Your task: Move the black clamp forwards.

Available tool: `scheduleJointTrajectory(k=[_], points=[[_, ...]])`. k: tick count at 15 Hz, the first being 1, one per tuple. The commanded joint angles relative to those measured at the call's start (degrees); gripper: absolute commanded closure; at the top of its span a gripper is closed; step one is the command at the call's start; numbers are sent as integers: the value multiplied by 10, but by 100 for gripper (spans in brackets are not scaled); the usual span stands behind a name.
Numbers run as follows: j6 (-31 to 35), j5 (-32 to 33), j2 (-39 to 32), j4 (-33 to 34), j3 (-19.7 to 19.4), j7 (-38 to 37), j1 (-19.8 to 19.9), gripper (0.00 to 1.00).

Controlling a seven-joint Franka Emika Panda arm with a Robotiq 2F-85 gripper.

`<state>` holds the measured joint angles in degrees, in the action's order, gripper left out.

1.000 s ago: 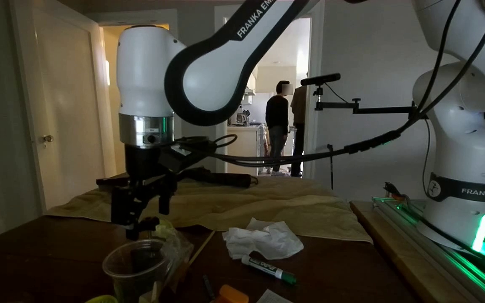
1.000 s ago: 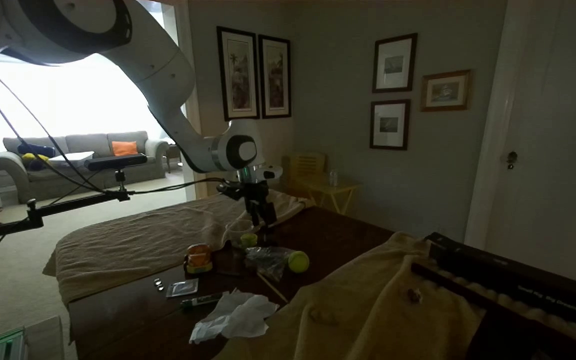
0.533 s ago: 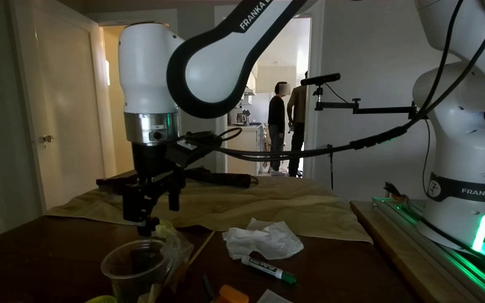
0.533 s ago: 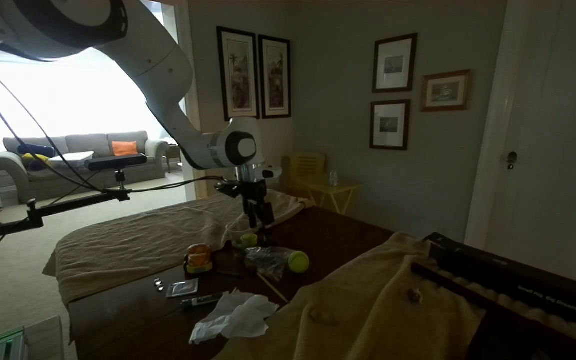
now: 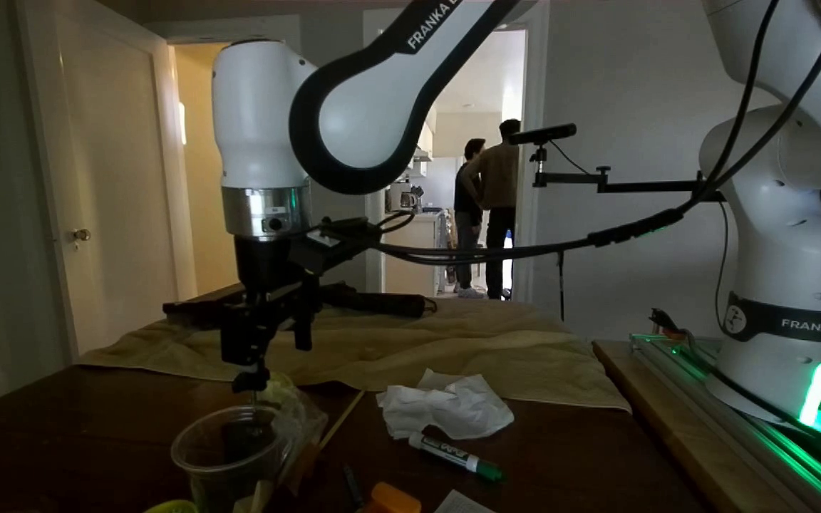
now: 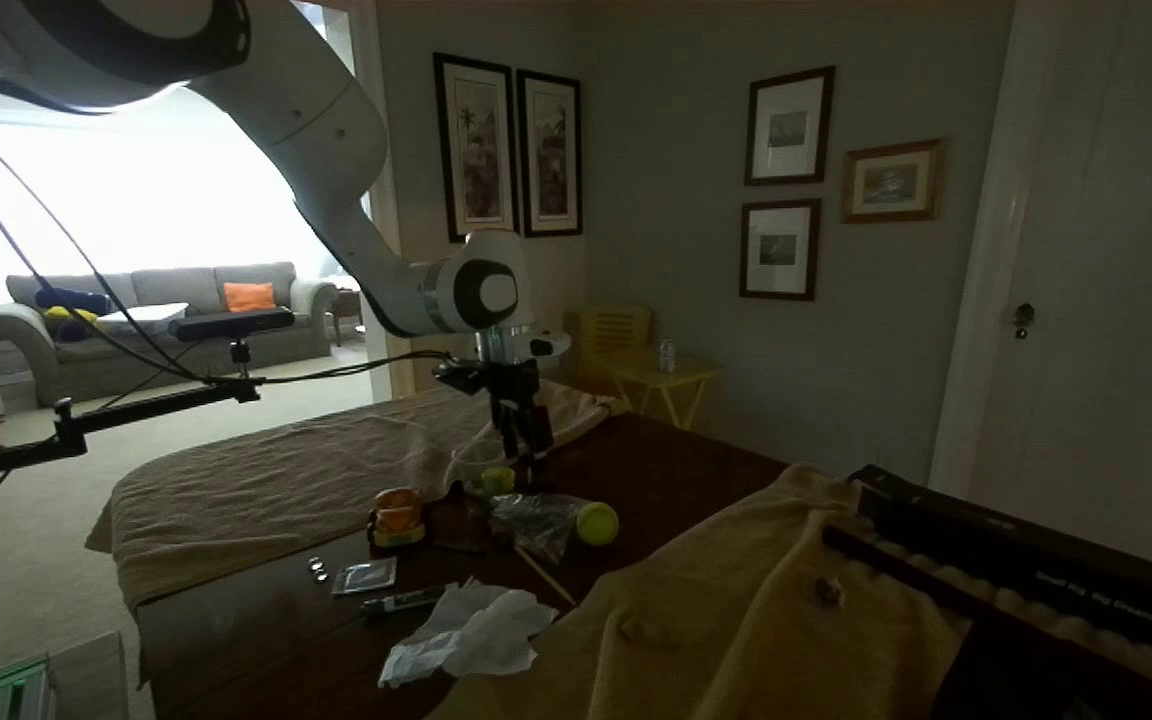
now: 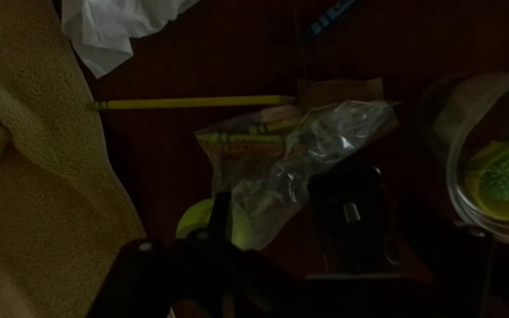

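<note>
One towel [image 7: 38,168], tan, nubbly, far left in the wrist view; one crumpled white tissue [image 7: 117,26] at its edge. One pencil [image 7: 192,103], slim, yellow. One ball [image 7: 192,218], yellow-green, overlapped by one plastic bag [image 7: 263,198]: clear, crinkled, glossy, at least two crayons [image 7: 248,139] inside. One dark blue stick [image 7: 329,20] at top. Then one black clamp [image 7: 345,190], blocky with a bit of bright metal, on the dark wooden surface [image 7: 237,57], just beside the bag. Pincer [image 7: 316,202]: jaws spread wide, one to each side of the clamp, gripping nothing. Far right: one plastic cup [image 7: 453,176], clear, round-rimmed; one bristly yellow-green disc [image 7: 508,179] shows through it, inside or behind, cannot tell.
</note>
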<state>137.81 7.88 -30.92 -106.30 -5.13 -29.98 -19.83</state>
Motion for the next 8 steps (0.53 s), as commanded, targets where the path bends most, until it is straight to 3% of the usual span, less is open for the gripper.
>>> scheduleJointTrajectory(k=[1,4,8], points=[[1,-4,16,-19,12,-8,15,26],[2,-3,15,-18,14,-10,18,45],[2,-2,15,-19,14,-11,18,59]])
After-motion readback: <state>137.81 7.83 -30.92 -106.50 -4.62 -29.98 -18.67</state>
